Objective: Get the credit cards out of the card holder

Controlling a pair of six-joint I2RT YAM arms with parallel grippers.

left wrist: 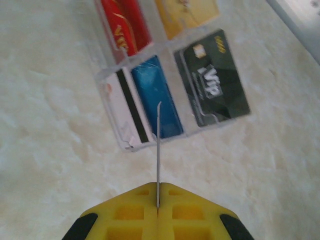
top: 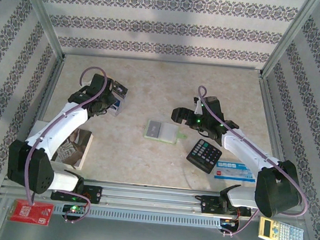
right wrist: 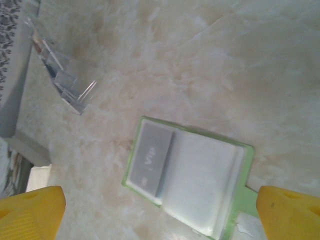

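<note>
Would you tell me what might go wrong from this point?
The left jaws pinch a thin card by its edge over the clear tray; it might slip or miss its slot. A grey card sits in the card holder, which the open right jaws are not holding; it could slide when pulled.

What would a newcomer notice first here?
Far left, the left gripper pinches a thin card edge-on above a clear tray of coloured cards. The right gripper hangs open over the lime-green card holder at centre, a grey card inside.
</note>
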